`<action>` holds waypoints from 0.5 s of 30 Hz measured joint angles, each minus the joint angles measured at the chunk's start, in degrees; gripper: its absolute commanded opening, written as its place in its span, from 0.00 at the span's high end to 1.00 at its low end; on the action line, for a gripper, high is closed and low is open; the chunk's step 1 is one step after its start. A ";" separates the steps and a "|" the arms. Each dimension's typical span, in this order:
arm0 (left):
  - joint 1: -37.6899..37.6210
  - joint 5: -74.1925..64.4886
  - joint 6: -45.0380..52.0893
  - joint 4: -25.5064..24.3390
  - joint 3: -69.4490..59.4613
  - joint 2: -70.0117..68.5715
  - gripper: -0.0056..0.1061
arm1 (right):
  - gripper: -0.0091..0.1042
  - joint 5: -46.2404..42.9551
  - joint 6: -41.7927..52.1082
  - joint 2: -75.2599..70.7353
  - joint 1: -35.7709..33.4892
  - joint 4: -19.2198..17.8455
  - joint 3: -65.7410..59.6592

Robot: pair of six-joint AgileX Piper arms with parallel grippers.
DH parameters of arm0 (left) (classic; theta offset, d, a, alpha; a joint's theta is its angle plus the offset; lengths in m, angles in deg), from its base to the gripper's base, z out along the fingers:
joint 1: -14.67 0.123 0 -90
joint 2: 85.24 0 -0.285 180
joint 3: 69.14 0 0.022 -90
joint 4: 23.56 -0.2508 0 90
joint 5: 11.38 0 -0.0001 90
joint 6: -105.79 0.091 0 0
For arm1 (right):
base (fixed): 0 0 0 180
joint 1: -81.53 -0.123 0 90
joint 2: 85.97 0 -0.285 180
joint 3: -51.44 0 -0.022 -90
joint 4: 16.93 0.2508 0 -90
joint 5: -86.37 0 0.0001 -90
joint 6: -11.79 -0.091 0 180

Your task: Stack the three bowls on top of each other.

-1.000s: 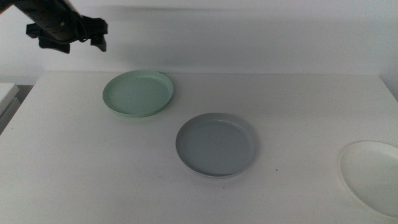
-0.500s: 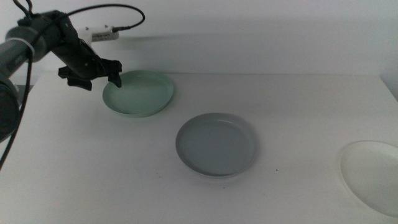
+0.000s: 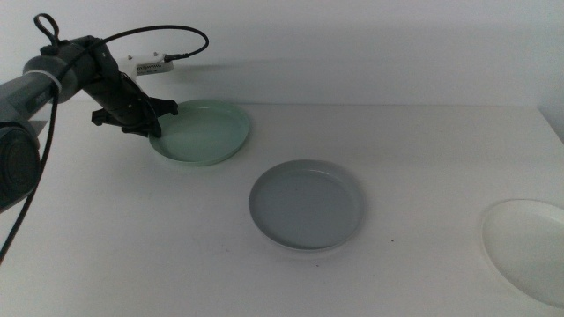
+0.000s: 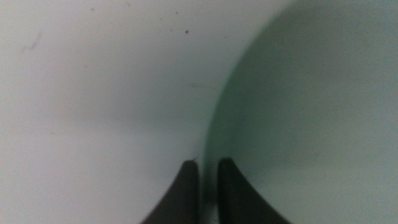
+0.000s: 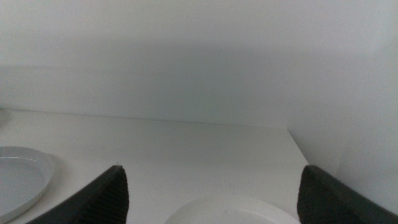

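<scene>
Mint green bowl (image 3: 201, 132) sits at the table's (image 3: 132, 246) far left — left gripper (image 3: 150, 123) has its jaws pinched onto the bowl's left rim. Grey bowl (image 3: 306, 204) mid-table, white bowl (image 3: 527, 248) near right. Right gripper (image 5: 211, 199) waits off that side, spread wide, holding nothing.

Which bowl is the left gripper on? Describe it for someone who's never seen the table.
On the white table, look to the far left part, where the left gripper has closed its jaws on a rim. That is the mint green bowl. Its neighbours are a grey bowl mid-table and a white bowl at the right edge.
</scene>
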 measured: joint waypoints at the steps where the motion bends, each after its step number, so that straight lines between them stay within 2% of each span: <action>1: 0.10 0.14 0.00 0.47 0.11 0.01 0.97 | 0.10 0.00 0.00 0.00 0.00 0.00 0.00; 6: 0.22 -1.31 1.89 1.45 -0.04 -2.06 0.97 | 0.10 0.00 0.00 0.00 0.00 0.00 0.00; 9: 0.22 -3.44 5.63 1.45 -2.98 -8.71 0.97 | 0.10 0.00 0.00 0.00 0.00 0.00 0.00; 12: -1.02 0.53 7.66 2.71 -11.62 -21.20 0.97 | 0.10 0.00 0.00 0.00 0.00 0.00 0.00; 15: -4.41 9.84 7.00 3.66 -26.23 -32.19 0.97 | 0.10 0.00 0.00 0.00 0.00 0.00 0.00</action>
